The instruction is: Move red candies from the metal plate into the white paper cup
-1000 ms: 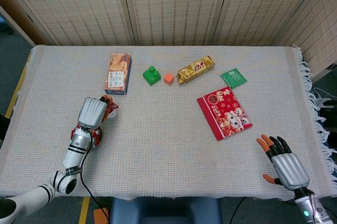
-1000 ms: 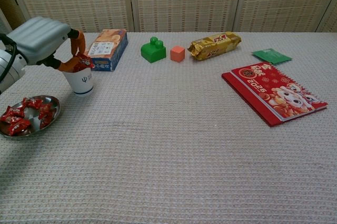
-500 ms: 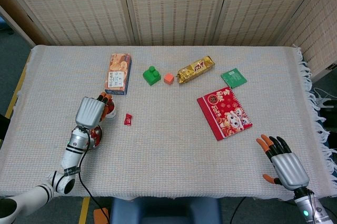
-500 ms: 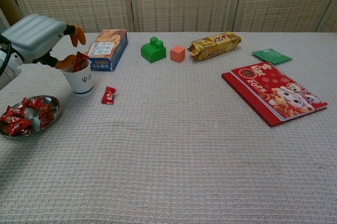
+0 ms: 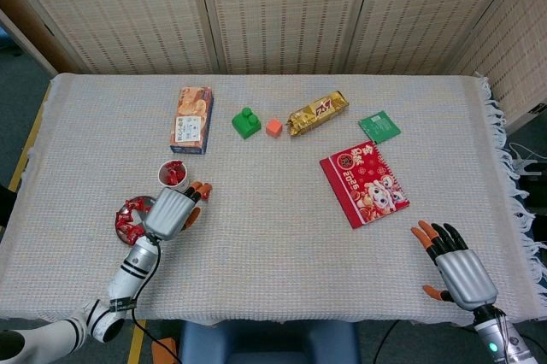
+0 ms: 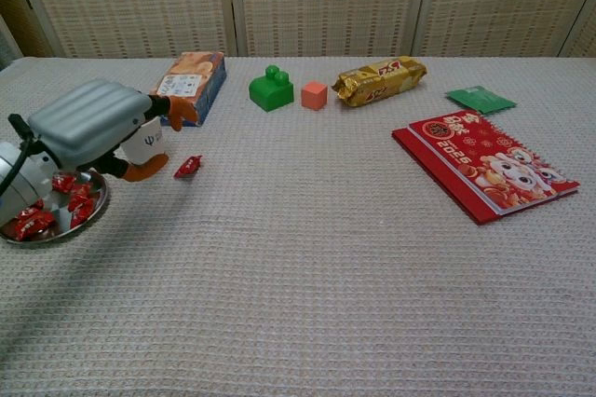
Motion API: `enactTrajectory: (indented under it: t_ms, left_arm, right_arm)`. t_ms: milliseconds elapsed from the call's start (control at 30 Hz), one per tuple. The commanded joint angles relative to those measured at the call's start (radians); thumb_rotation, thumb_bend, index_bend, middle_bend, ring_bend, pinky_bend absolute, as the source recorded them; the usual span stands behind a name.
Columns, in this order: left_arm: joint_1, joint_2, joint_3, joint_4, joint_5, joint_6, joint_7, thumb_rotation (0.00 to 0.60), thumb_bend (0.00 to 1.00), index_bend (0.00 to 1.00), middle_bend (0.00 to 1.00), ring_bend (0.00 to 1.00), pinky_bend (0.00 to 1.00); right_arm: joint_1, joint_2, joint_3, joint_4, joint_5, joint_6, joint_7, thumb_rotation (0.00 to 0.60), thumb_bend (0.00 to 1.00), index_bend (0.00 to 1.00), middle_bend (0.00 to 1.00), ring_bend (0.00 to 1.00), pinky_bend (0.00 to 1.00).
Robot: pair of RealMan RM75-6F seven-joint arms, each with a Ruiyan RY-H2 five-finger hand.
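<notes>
The white paper cup (image 5: pixel 173 175) holds red candies and stands just behind the metal plate (image 5: pixel 120 220), where more red candies (image 6: pixel 30 221) lie. One red candy (image 6: pixel 188 167) lies loose on the cloth, right of the cup. My left hand (image 6: pixel 88 127) hangs low in front of the cup (image 6: pixel 152 142), its fingers (image 6: pixel 180 111) apart and holding nothing; its thumb tip is just left of the loose candy. The head view partly hides that candy under the left hand (image 5: pixel 171 213). My right hand (image 5: pixel 457 267) rests open at the front right edge.
Along the back lie an orange biscuit box (image 5: pixel 191 120), a green block (image 5: pixel 246 122), a small orange cube (image 5: pixel 273 127), a gold snack pack (image 5: pixel 317 113) and a green packet (image 5: pixel 379 126). A red booklet (image 5: pixel 364 183) lies right of centre.
A red candy dropped from my left hand onto the cloth beside the cup. The left hand then came down off the cup and forward-right to that candy. The right hand barely moved.
</notes>
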State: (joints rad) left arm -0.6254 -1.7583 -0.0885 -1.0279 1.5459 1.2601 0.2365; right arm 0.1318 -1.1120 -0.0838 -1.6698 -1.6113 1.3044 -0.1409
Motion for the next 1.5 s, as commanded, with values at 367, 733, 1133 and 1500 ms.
enactTrajectory:
  t_ms: [367, 733, 1133, 1500]
  left_arm:
    - [-0.112, -0.224, -0.051, 0.206, -0.046, -0.135, 0.188, 0.600, 0.44, 0.19, 0.26, 0.92, 1.00]
    - [-0.119, -0.284, -0.081, 0.416, -0.116, -0.184, 0.220, 0.600, 0.44, 0.21, 0.28, 0.92, 1.00]
    - [-0.108, -0.286, -0.073, 0.453, -0.134, -0.185, 0.207, 0.600, 0.44, 0.36, 0.42, 0.92, 1.00]
    - [-0.092, -0.273, -0.052, 0.420, -0.108, -0.116, 0.173, 0.600, 0.44, 0.49, 0.53, 0.93, 1.00]
  right_arm:
    - [-0.005, 0.022, -0.009, 0.003, -0.019, 0.017, 0.041, 0.600, 0.06, 0.00, 0.00, 0.00, 0.00]
    - [-0.008, 0.030, -0.008, 0.005, -0.020, 0.024, 0.060, 0.600, 0.06, 0.00, 0.00, 0.00, 0.00]
    - [-0.006, 0.024, -0.006, 0.004, -0.017, 0.019, 0.049, 0.600, 0.06, 0.00, 0.00, 0.00, 0.00]
    - [-0.008, 0.025, -0.005, 0.005, -0.016, 0.022, 0.049, 0.600, 0.06, 0.00, 0.00, 0.00, 0.00]
